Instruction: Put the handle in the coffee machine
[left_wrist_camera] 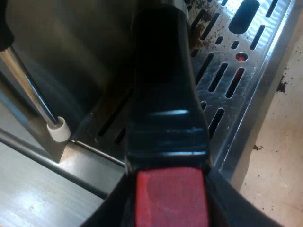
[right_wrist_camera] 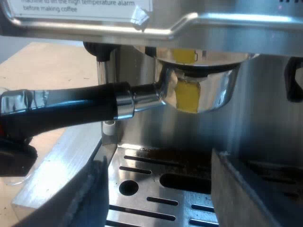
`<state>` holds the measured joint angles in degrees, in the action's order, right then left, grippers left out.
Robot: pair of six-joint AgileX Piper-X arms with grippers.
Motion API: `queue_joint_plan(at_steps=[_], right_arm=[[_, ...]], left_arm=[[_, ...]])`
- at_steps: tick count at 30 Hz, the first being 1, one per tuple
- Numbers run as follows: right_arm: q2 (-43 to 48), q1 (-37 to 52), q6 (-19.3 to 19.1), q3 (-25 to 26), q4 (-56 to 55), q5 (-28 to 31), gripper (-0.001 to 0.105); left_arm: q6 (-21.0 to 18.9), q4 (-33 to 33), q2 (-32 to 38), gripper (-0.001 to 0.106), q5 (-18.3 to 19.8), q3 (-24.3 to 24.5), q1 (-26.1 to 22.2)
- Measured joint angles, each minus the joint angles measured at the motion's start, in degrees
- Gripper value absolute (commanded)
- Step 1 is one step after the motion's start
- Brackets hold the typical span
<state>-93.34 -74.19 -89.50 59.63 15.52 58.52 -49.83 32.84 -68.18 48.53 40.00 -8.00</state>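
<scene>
Clamping handle [left_wrist_camera: 163,94], left gripper [left_wrist_camera: 171,210] over drip tray [left_wrist_camera: 236,71]

**Left gripper** [left_wrist_camera: 171,201], two fingers [left_wrist_camera: 108,213]. Colour: black. Finish: smooth, with a slight gloss. Shape: broad, sloping surfaces that narrow inward toward the tips. The outer edges are soft and rounded. In the right wrist view the same gripper appears as a small, rounded black block with a dull sheen.

**Right gripper** [right_wrist_camera: 157,161], two fingers [right_wrist_camera: 92,196]. Colour: black to dark grey. Finish: matte and faintly grainy. One finger tapers to a narrow tip and has paler grey streaks down its face. The other is a wide, flat slab with a thin, lighter-grey rim along its upper edge.
</scene>
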Motion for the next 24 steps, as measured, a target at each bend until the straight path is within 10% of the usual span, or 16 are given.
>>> queue_joint_plan(at_steps=[24], right_arm=[[0.0, 0.0, 0.0, 0.0, 0.0, 0.0, 0.051]], left_arm=[[-1.89, 9.43, -0.82, 0.0, 2.42, 6.4, 0.0]])
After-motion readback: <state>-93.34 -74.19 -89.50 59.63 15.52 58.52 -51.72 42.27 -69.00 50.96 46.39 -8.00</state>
